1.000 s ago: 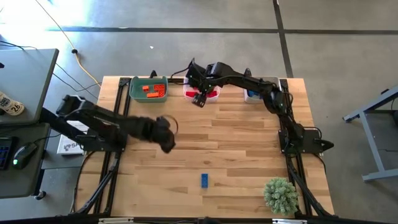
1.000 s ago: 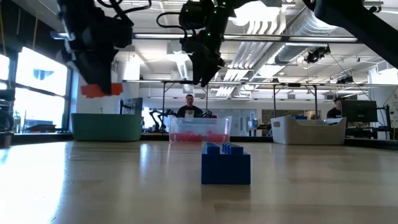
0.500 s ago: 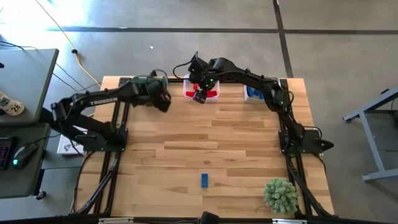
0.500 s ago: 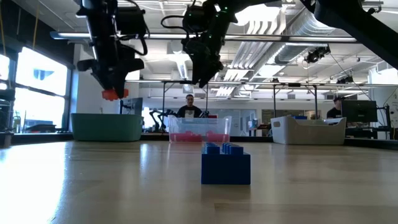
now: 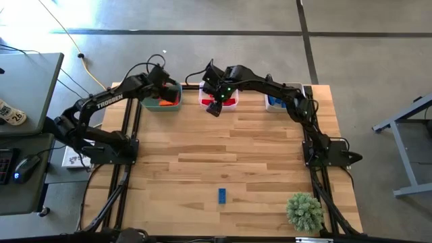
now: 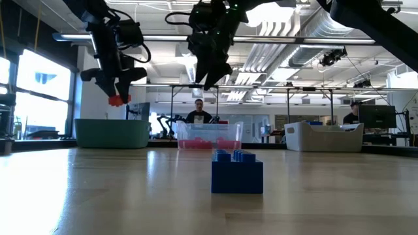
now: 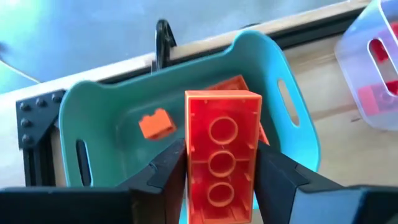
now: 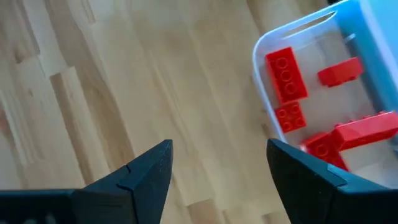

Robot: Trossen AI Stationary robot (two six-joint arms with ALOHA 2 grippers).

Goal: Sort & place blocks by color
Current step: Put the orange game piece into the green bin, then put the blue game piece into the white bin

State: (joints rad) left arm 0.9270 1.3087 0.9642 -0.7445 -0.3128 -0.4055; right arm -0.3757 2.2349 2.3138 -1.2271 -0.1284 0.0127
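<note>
My left gripper [image 5: 162,89] hangs over the green bin [image 5: 150,105] at the table's far left and is starting to open on an oblong orange brick [image 7: 221,155], also seen as the orange brick [image 6: 117,100] in the low view. Other orange bricks [image 7: 155,123] lie in the green bin [image 7: 99,118]. My right gripper [image 5: 215,108] is open in the air next to the clear bin [image 8: 264,43], above bare table. Red bricks [image 8: 286,71] lie on that bin's floor. One blue brick [image 5: 222,196] rests studs-up on the near table. My left gripper still holds the orange brick by its two long sides [image 7: 189,168], one finger [image 7: 168,171] on each side, coming from above and pointing down. The brick runs along the fingers and sticks out past their tips, hollow underside toward the wrist camera. It is lifted clear above the green bin.
A grey bin [image 5: 275,101] with blue bricks stands at the far right. A small green plant [image 5: 304,210] sits at the near right corner. The three bins line the far edge; the wooden table [image 5: 223,155] between them and the blue brick [image 6: 237,173] is open.
My left gripper has carried the orange brick from above the middle-left of the table toward the far edge, ending over the green bin, now starting to open on it. My right gripper has stayed by the clear bin.
</note>
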